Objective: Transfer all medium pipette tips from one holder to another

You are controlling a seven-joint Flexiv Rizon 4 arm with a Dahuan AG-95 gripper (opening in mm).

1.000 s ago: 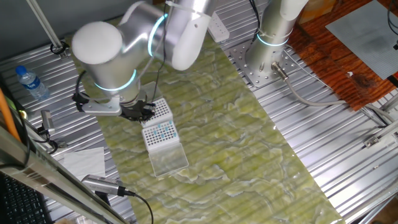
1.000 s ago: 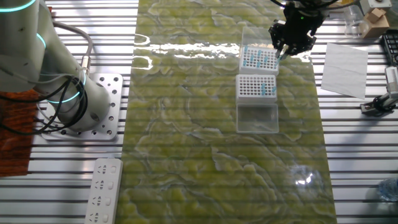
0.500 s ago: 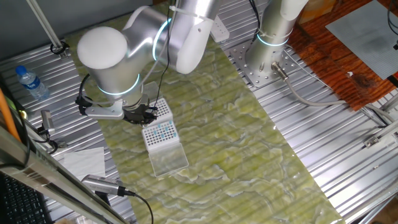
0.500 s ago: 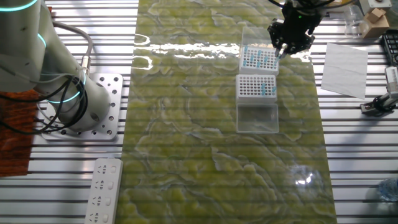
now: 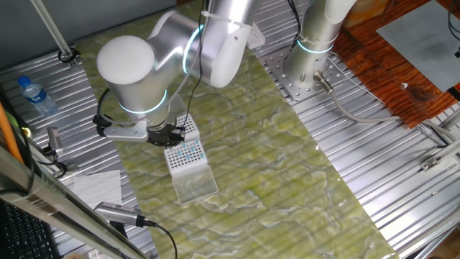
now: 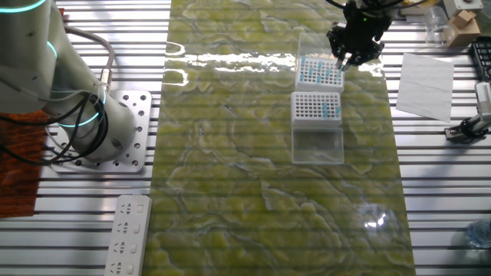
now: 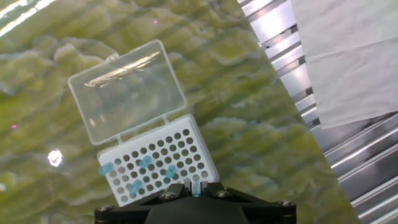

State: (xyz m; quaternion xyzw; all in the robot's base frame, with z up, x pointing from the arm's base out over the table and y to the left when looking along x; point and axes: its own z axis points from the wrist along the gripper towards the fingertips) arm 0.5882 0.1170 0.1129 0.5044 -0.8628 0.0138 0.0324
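Observation:
Two white racks stand side by side on the green mat. The far rack (image 6: 317,73) holds many medium pipette tips (image 6: 321,70) with light-blue tops. The near rack (image 6: 315,106) holds only a few tips (image 6: 331,111); in the second fixed view they sit (image 7: 144,163) at its right side. Its clear lid (image 7: 126,90) lies open and flat. My gripper (image 6: 343,64) hangs over the far rack's right edge. In the hand view it (image 7: 197,185) is shut on one blue tip (image 7: 197,186). In the first fixed view the gripper (image 5: 172,134) hides part of that rack (image 5: 190,126).
White paper (image 6: 424,74) lies right of the mat on the ribbed metal table (image 6: 445,192). A water bottle (image 5: 34,94), a power strip (image 6: 128,234) and the arm's base (image 6: 115,130) stand around the mat. Dark tools (image 6: 469,126) lie at the right edge.
The arm has swung a little and the gripper has shifted slightly over the far rack. Both racks and the lid have stayed put.

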